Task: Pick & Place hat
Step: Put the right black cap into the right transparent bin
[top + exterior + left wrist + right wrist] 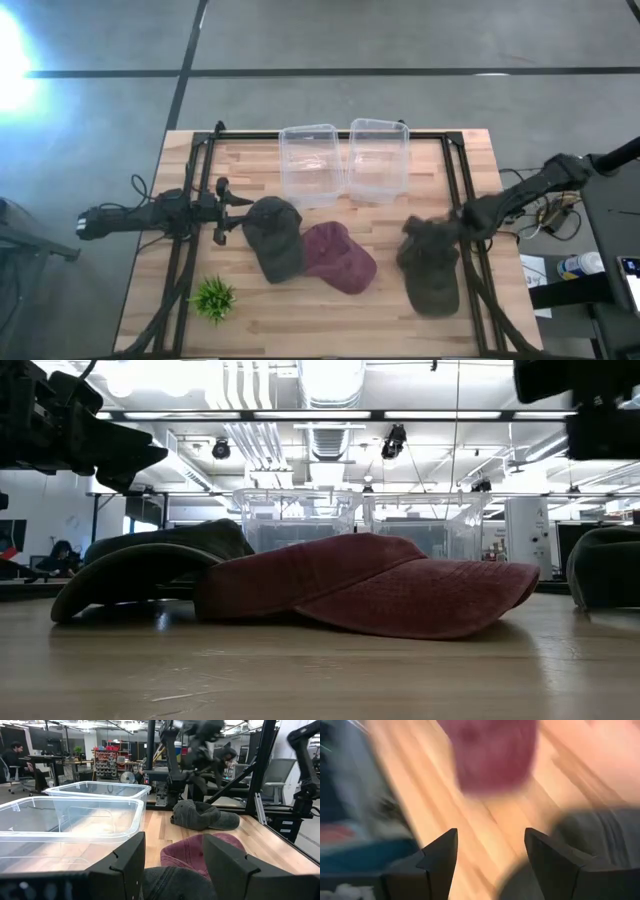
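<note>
Three caps lie crown-up on the wooden table. A dark grey-green cap (275, 238) is left of centre, a red cap (338, 258) lies beside it with their edges overlapping, and another dark cap (430, 268) is toward the right. My left gripper (243, 205) is open, just left of the grey-green cap and above it (140, 455). In the left wrist view that cap's crown (175, 885) shows below the open gripper (175, 865). My right gripper (452, 228) is open over the left side of the right cap (600, 840), raised clear of it.
Two clear plastic bins (308, 165) (378, 160) stand side by side at the table's far edge. A small green plant (213, 297) sits near the front left corner. A black frame (460, 170) runs around the table. Bare wood shows along the near edge.
</note>
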Robot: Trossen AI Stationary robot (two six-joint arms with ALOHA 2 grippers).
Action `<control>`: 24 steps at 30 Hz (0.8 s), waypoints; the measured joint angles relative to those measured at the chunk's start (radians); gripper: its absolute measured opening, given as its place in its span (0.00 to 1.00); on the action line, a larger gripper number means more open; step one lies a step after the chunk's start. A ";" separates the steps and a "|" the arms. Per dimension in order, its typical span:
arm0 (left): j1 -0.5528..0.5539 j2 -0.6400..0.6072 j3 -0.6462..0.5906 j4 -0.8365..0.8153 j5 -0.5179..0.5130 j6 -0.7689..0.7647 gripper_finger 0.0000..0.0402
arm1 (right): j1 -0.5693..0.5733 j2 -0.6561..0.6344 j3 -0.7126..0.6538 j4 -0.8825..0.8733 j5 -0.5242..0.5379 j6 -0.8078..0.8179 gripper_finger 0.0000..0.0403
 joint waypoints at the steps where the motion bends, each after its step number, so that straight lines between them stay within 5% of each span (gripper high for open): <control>1: 0.000 0.000 0.000 0.000 0.000 0.000 0.47 | 0.034 0.058 0.049 -0.060 0.003 0.001 0.56; 12: 0.000 0.000 0.000 0.000 0.000 0.000 0.47 | 0.363 0.487 0.469 -0.538 0.064 0.314 0.56; 24: 0.000 0.000 0.000 0.000 0.000 0.000 0.47 | 0.573 0.862 0.750 -0.771 -0.004 0.217 0.56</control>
